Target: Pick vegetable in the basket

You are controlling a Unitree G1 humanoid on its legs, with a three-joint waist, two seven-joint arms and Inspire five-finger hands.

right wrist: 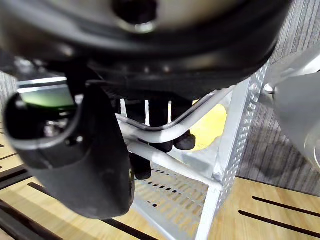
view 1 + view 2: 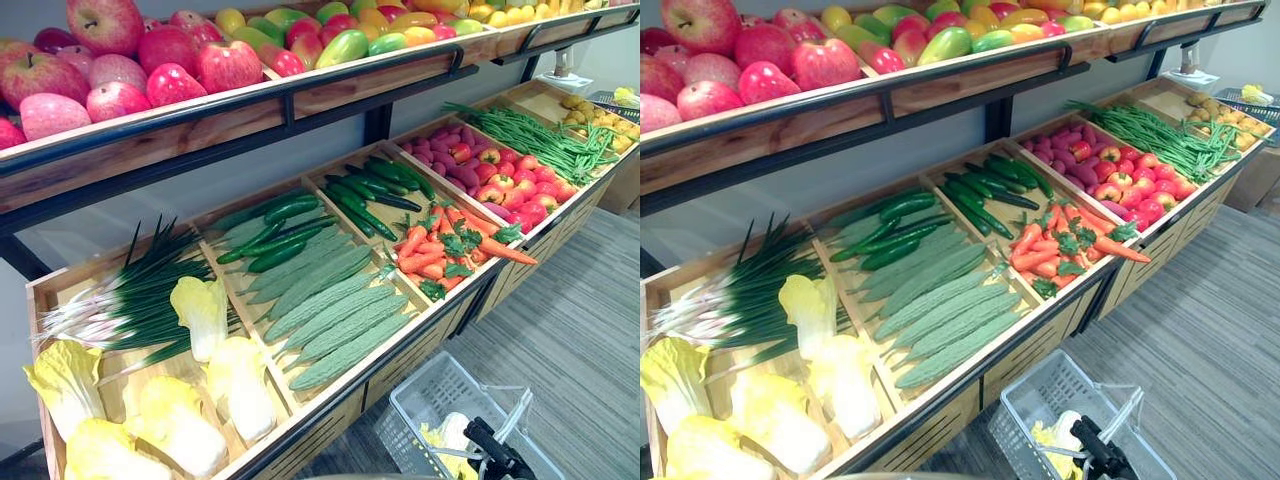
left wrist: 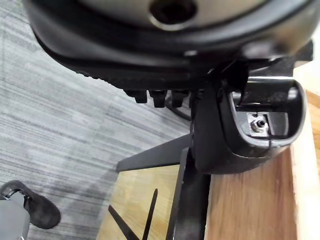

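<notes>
**One cabbage in the basket, more picking left**

The right hand (image 1: 75, 165) is curled round the handle (image 1: 210, 105) of the grey basket (image 2: 412, 385). Inside lies one Chinese cabbage (image 2: 447, 437), too covered to read its long axis. The left hand (image 3: 225, 130) hangs beside the wooden stand (image 3: 250, 200), fully open. The stand's cabbages (image 2: 235, 385) lie lengthwise (leaves rearward, pale stalks toward the front rim).

Red apples (image 2: 105, 25) and mangoes (image 2: 345, 45) on upper shelf (image 2: 330, 95), grey carpet (image 2: 580, 330) below
</notes>
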